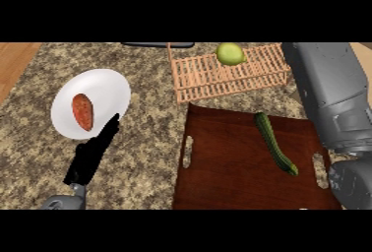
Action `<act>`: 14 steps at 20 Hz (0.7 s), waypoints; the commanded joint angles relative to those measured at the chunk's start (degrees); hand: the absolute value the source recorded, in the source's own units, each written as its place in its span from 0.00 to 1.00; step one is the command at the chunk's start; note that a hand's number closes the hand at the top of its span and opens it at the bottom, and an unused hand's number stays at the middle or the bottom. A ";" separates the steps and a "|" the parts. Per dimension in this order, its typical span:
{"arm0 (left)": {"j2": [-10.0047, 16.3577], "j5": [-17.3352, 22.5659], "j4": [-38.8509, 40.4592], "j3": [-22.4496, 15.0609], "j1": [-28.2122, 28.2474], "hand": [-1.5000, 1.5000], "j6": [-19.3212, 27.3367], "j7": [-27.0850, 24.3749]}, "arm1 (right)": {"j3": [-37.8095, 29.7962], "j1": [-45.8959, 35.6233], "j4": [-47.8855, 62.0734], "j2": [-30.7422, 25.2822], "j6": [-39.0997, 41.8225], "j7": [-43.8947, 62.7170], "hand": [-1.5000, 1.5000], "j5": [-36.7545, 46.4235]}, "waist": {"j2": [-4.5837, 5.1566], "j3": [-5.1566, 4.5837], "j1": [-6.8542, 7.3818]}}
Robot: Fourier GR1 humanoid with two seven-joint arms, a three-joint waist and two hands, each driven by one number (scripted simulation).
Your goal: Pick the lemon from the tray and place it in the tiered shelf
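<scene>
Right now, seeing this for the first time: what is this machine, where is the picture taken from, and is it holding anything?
The picture is taken from the robot's head, looking steeply down at a speckled kitchen counter. The black shape at the lower left is its left robot hand, with its fingers straight and holding nothing. The big grey piece at the right is its right forearm; that arm's hand is out of the picture. On the counter are a white plate with an orange-red food item, a dark wooden tray carrying a cucumber, and a slatted wooden shelf. The yellow-green lemon sits in the shelf, not on the tray.
</scene>
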 commanded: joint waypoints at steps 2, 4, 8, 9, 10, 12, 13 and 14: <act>-0.20 0.55 -0.70 0.38 -0.66 0.50 -0.08 1.31 | -4.62 -1.17 -1.08 -3.88 -8.08 -4.50 0.00 -3.01 | -0.17 -0.02 -0.47; -0.46 -0.29 -1.45 -0.26 1.76 0.50 0.65 0.36 | -5.55 0.72 -2.15 -4.92 -12.49 -6.34 0.00 -3.07 | -0.57 -0.03 -1.03; 0.79 0.88 -1.83 1.39 2.10 0.50 -0.06 1.37 | -7.52 4.13 -2.98 -11.10 -15.45 -6.34 0.00 -3.44 | -1.00 -0.02 -2.39; 0.86 0.36 0.01 1.91 0.68 0.50 0.56 0.27 | -8.93 3.41 -2.33 -15.06 -14.80 -4.33 0.00 -4.07 | -0.70 -0.04 -2.59; 0.05 -0.19 0.76 1.40 -0.02 0.50 1.16 0.70 | -9.34 4.61 -2.11 -15.91 -13.66 -3.54 0.00 -4.77 | -0.94 -0.04 -3.18; 1.02 0.29 -2.81 1.73 3.99 0.50 0.84 1.12 | -8.46 8.52 -3.51 -17.64 -13.54 -2.30 0.00 -3.90 | -1.62 -0.03 -3.66; 1.74 0.71 -0.04 2.71 4.33 0.50 0.03 -2.16 | -8.70 10.59 -3.81 -19.05 -10.99 -2.60 0.00 -4.66 | -1.55 -0.07 -3.98; 2.81 2.36 -2.06 3.81 3.25 0.50 -1.31 1.68 | -7.82 9.98 -5.08 -20.48 -9.34 -0.52 0.00 -4.66 | -1.70 -0.06 -3.98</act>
